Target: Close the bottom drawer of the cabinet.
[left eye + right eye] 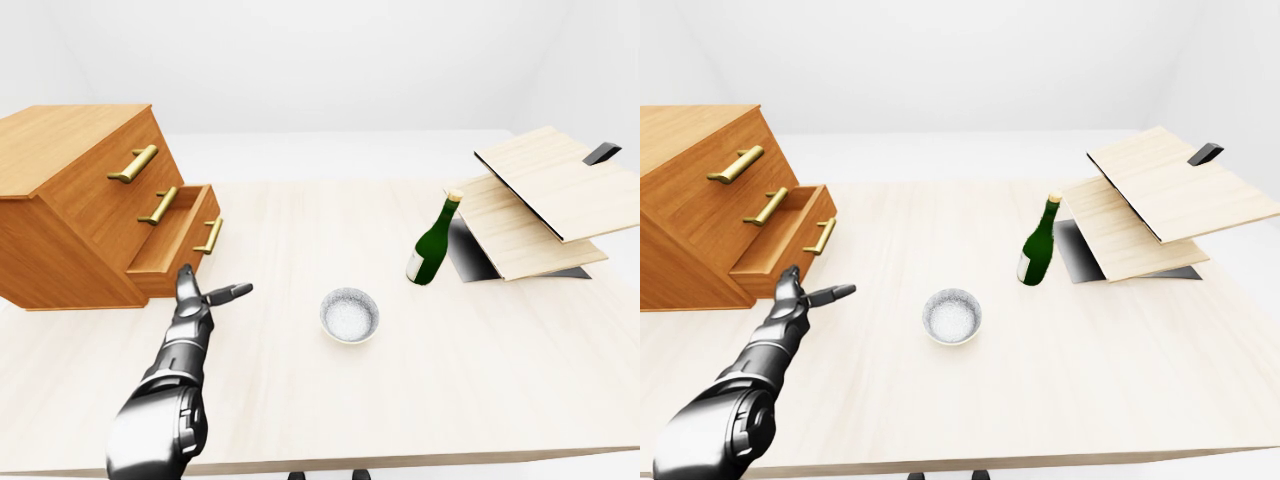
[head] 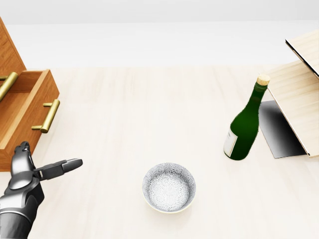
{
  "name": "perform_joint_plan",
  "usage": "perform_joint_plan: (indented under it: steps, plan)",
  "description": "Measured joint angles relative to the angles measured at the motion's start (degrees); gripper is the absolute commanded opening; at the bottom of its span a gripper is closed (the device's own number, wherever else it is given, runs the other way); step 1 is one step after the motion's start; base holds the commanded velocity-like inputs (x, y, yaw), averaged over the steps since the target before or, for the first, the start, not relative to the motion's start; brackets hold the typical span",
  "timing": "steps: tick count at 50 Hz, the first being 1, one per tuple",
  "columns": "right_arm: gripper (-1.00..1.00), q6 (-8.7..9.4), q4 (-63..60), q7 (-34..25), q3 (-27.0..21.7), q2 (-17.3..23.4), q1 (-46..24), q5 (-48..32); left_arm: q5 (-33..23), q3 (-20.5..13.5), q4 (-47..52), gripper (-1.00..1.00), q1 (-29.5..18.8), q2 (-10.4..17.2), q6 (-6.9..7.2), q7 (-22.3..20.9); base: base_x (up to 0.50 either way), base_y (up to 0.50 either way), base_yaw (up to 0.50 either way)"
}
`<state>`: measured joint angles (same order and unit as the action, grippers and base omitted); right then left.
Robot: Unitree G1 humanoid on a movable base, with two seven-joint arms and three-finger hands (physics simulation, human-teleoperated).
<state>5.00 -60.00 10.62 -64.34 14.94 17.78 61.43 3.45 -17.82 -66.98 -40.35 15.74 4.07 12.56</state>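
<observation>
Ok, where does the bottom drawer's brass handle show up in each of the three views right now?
Left-eye view: bottom drawer handle, left of centre, above the left hand.
Head view: at the left edge, upper-left of the bowl.
Right-eye view: left side, above the hand.
Shared landmark: the green bottle, standing right of centre in all three.
</observation>
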Motion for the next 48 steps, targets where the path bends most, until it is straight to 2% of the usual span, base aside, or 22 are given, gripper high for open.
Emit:
perform_joint_plan:
  steps: [8,22,48]
  plan:
    - [1.00,0.00,0.0,0.5,0.9,0.6,0.3,-0.4,-0.5,-1.2,-0.4,1.00,0.0,3.2,0.93,0.4,0.00,0.00,0.00]
    - [1.00,0.00,0.0,1.7,2.6,2.0,1.4,-0.7,-0.1,-2.9,-1.0,1.00,-0.4,9.9,0.93,0.4,0.00,0.00,0.00]
    - [1.00,0.00,0.0,3.6,2.7,4.7,2.6,0.5,2.0,-4.5,-1.4,1.00,-1.9,9.6,0.86,-0.6,0.00,0.00,0.00]
